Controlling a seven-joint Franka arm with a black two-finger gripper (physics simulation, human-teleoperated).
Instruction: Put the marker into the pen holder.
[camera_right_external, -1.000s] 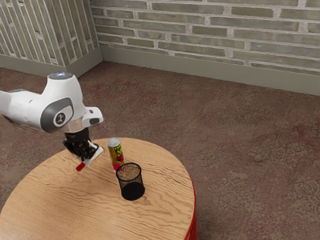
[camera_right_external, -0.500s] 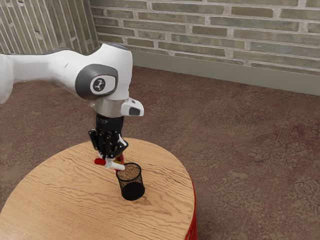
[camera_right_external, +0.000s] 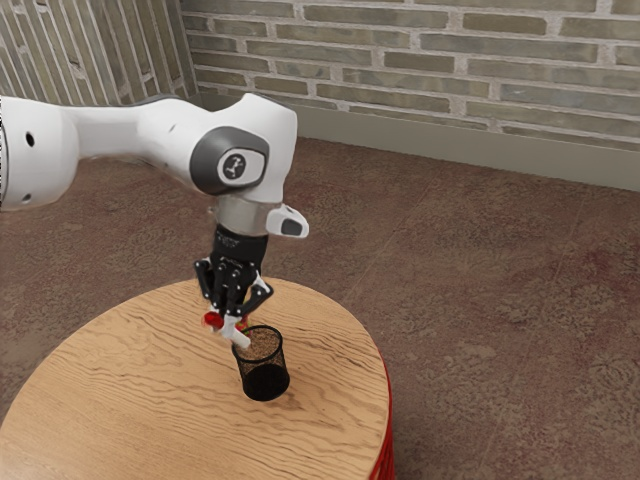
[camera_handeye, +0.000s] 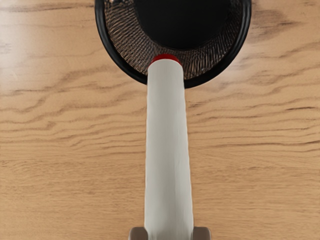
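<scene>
The black gripper (camera_right_external: 231, 317) is low over the table, shut on the white marker (camera_right_external: 239, 338) with its red end pointing toward the exterior view's left. The marker is tilted, its white end over the near rim of the black mesh pen holder (camera_right_external: 265, 378). In the wrist view the gripper (camera_handeye: 170, 233) has a fingertip against each side of the marker (camera_handeye: 167, 150). The marker's far tip shows a red edge and overlaps the rim of the upright pen holder (camera_handeye: 241, 44).
The round wooden table (camera_right_external: 130, 400) carries the pen holder. A red and green can stands behind the gripper in the exterior view, almost wholly hidden by it. Past the table's curved edge lie the brown floor (camera_right_external: 480, 300) and a brick wall.
The hand has carried the marker toward the exterior view's right, up to the pen holder. The marker has turned, and the arm now covers the can. The pen holder has stayed put.
</scene>
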